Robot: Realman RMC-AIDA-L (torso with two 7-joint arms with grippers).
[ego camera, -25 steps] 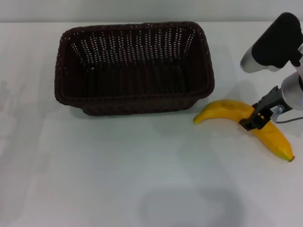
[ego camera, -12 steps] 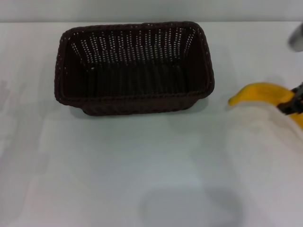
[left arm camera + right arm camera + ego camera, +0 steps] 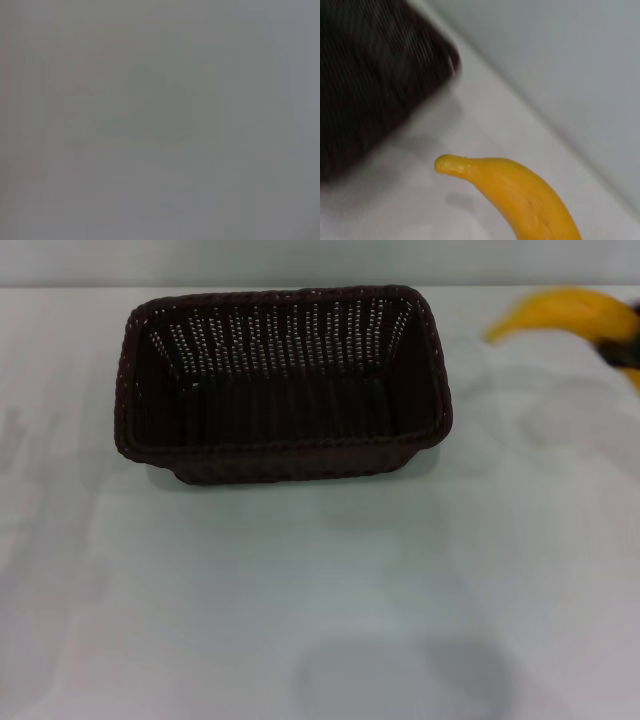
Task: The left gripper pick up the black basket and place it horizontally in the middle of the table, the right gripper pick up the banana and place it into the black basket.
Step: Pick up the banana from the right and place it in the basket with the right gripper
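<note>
The black basket (image 3: 285,380) stands upright and lengthwise across the back of the white table (image 3: 300,590), and nothing lies in it. The banana (image 3: 565,315) hangs in the air at the far right, above the table and to the right of the basket. A dark bit of my right gripper (image 3: 630,350) shows on the banana at the picture's right edge, shut on it. In the right wrist view the banana (image 3: 520,195) juts out over the table with the basket's corner (image 3: 370,85) beyond it. My left gripper is out of view, and the left wrist view shows only plain grey.
A pale wall runs along the table's far edge (image 3: 300,285). A soft shadow lies on the table at the front (image 3: 400,680). White tabletop stretches in front of the basket and to both sides.
The banana has risen off the table in my right gripper and moved toward the far right. The right arm has mostly left the head view. The basket has not moved.
</note>
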